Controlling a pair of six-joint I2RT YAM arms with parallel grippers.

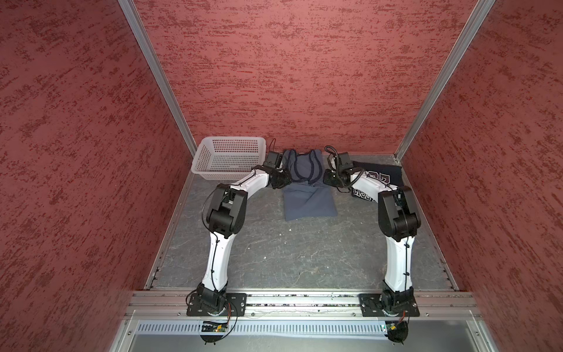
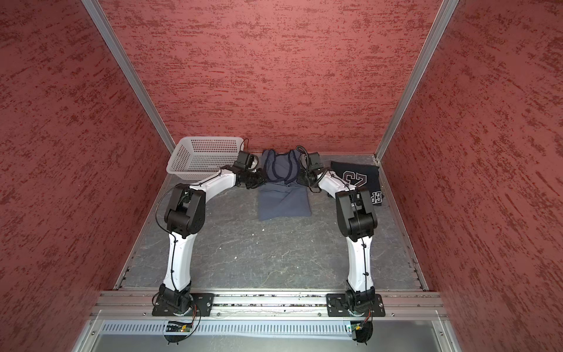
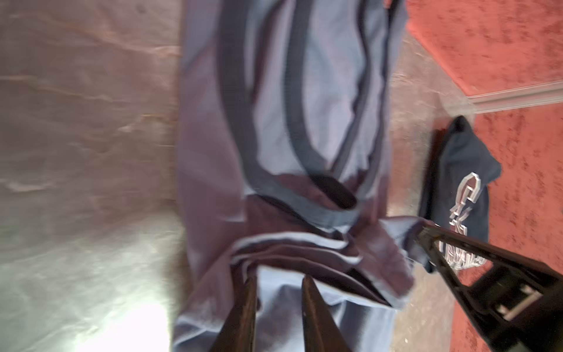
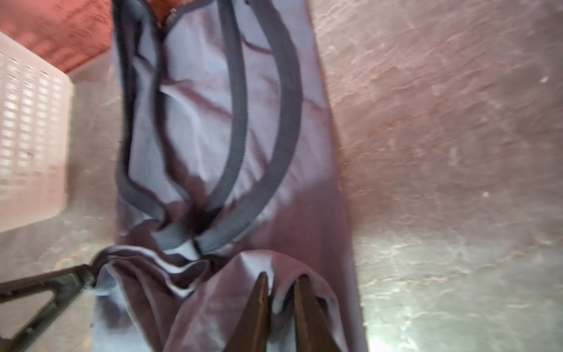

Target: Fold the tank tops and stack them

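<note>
In both top views a white plastic basket (image 1: 227, 158), its walls a grid of small holes, sits at the upper left of the grey, marble-veined table (image 1: 274, 253). Just right of it, the left gripper (image 3: 278, 279) shows thin, dark, tapered fingers set a little apart. Their tips are at a fold of cloth and they grip nothing.

At the middle of the table's far half lies the slate grey-blue tank top (image 1: 307, 202). It is soft and matte. Its lower half is a flat, creased rectangle and its upper half is narrower, with dark ribbed trim looping round the armholes and neck.

On the cloth's other side, the right gripper (image 4: 281, 275) also has its jaws narrowly parted at a bunched ridge, holding nothing. At the far right lies the dark navy tank top (image 2: 356, 178), folded into a rough rectangle and printed with a white-outlined "23" and lettering.
</note>
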